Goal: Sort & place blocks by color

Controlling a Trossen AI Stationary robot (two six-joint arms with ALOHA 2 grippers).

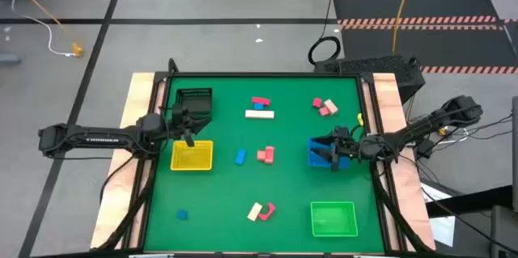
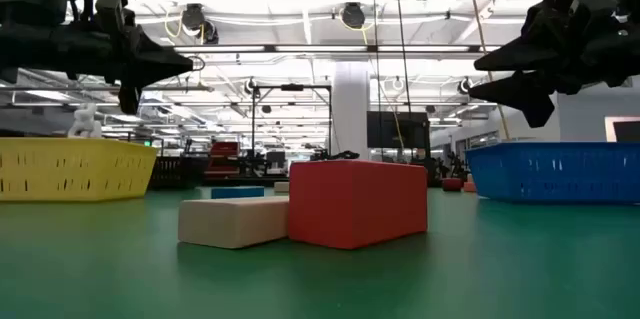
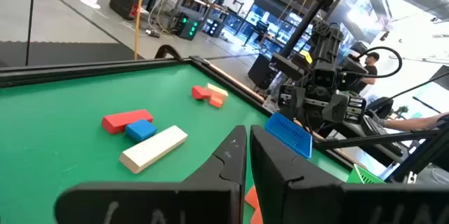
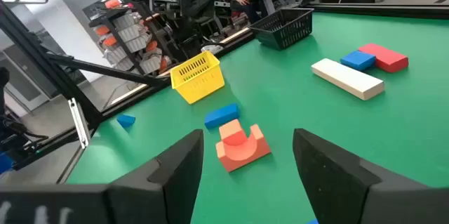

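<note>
Small wooden blocks lie scattered on the green table. A red, a blue and a long tan block (image 1: pixel 259 108) form a far group, which also shows in the left wrist view (image 3: pixel 144 136). A blue block (image 1: pixel 240 157) and a red piece (image 1: pixel 265 154) lie at the centre. A tan and red pair (image 1: pixel 261 209) lies near the near edge, and another blue block (image 1: pixel 182 215) lies near-left. My left gripper (image 1: pixel 188 137) hovers shut above the yellow tray (image 1: pixel 192 157), with nothing showing between its fingers (image 3: pixel 238 155). My right gripper (image 1: pixel 332 151) hangs open over the blue tray (image 1: pixel 317 154), empty (image 4: pixel 245 157).
A black tray (image 1: pixel 194 100) stands at the far left and a green tray (image 1: pixel 333 217) at the near right. A red and tan cluster (image 1: pixel 325 107) and a small yellow piece (image 1: pixel 358 118) lie far right. Wooden borders edge the table on its left and right sides.
</note>
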